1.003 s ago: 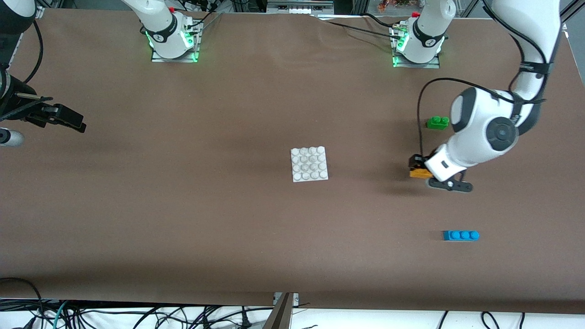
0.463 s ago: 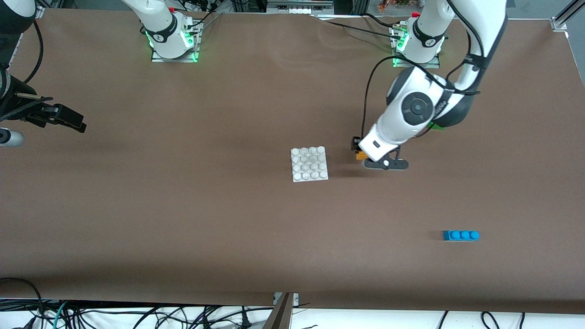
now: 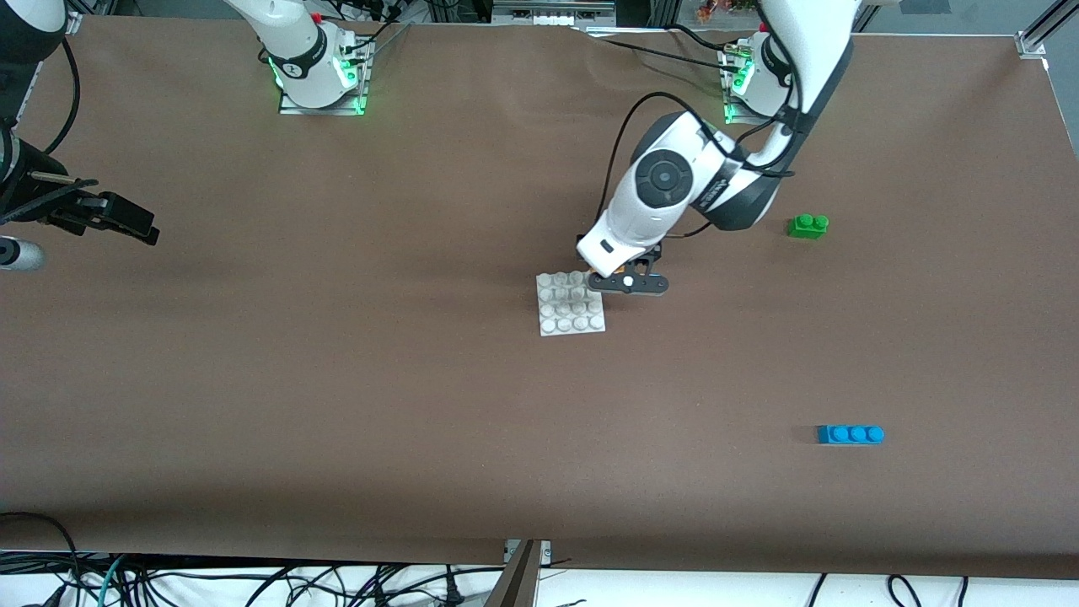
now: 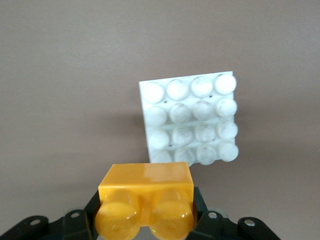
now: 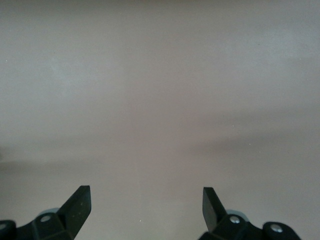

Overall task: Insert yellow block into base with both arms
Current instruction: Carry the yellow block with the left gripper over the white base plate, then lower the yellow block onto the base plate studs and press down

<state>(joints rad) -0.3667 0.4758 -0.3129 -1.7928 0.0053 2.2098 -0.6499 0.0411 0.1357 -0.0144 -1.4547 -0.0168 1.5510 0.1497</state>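
Observation:
My left gripper (image 3: 597, 272) is shut on the yellow block (image 4: 145, 200), which has two round studs. It holds the block in the air over the edge of the white studded base (image 3: 570, 305) that faces the left arm's end of the table. In the front view the wrist hides nearly all of the block. In the left wrist view the base (image 4: 189, 120) lies bare just ahead of the held block and the left gripper (image 4: 145, 212). My right gripper (image 3: 135, 226) waits open and empty at the right arm's end of the table, over bare table (image 5: 146, 195).
A green two-stud brick (image 3: 807, 225) lies toward the left arm's end of the table. A blue three-stud brick (image 3: 850, 434) lies nearer to the front camera at that same end. The table is a brown sheet.
My left gripper has carried the yellow block from the left arm's end of the table toward the middle, up to the base's edge. The right arm has not moved.

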